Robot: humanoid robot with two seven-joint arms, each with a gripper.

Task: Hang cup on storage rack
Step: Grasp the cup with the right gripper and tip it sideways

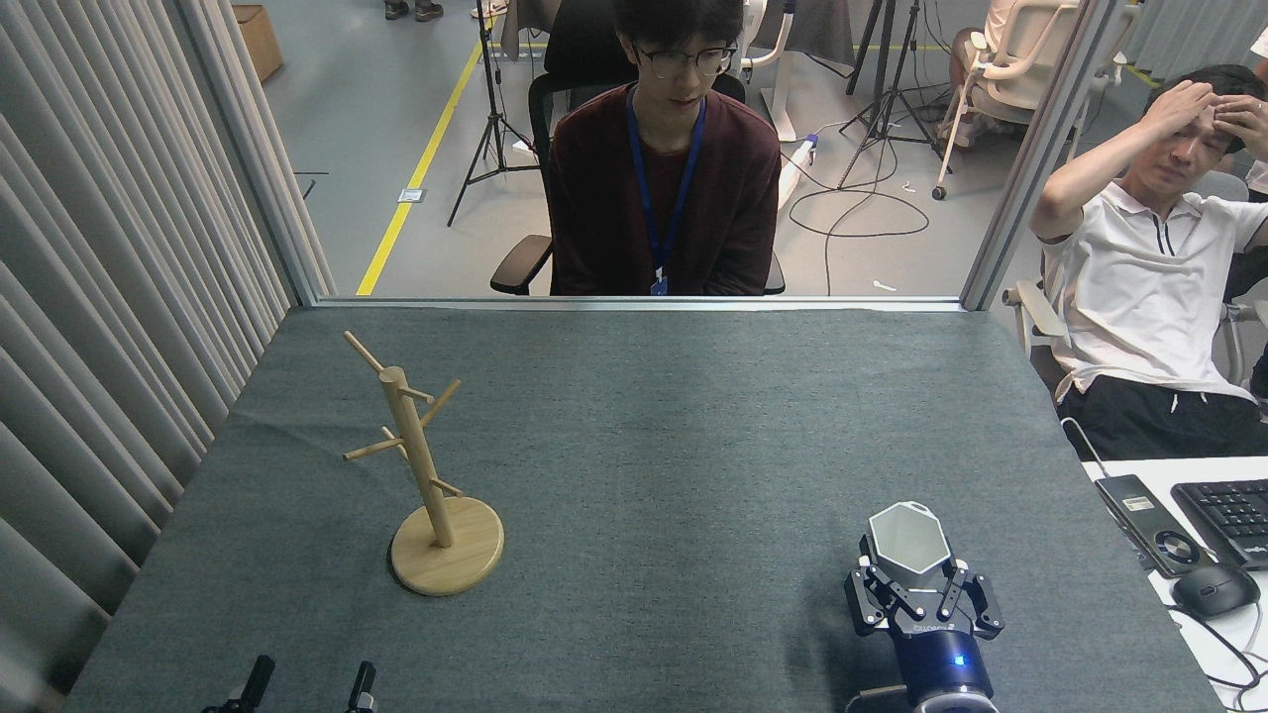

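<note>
counter (644, 446): grey cloth surface carrying both task things; two seated people beyond its far edge and off to the right take no part.

rack (421, 465): upright on its round base at the left of the counter, pegs angled upward and all bare; well apart from the cup.

cup (908, 540): upright on the counter at the near right, mouth up, hexagonal rim showing; a small tab sits at the far rim, its hole too small to make out.

right end effector (916, 584): fingers on either side of the cup's lower body, drawn in to its walls; it looks to be grasping the cup, though actual contact is hidden behind the linkages.

left end effector (305, 683): only two dark finger tips show at the bottom edge, parted with a clear gap, so released and touching nothing.

step: judged to be the pick-up, the grasp just being secured while the cup rests on the counter; nothing hung yet.

next move: likely a lift clear of the cloth, a carry leftward across the counter, then turning the cup so the tab's hole meets an upward peg; the small hole calls for careful alignment.
</note>
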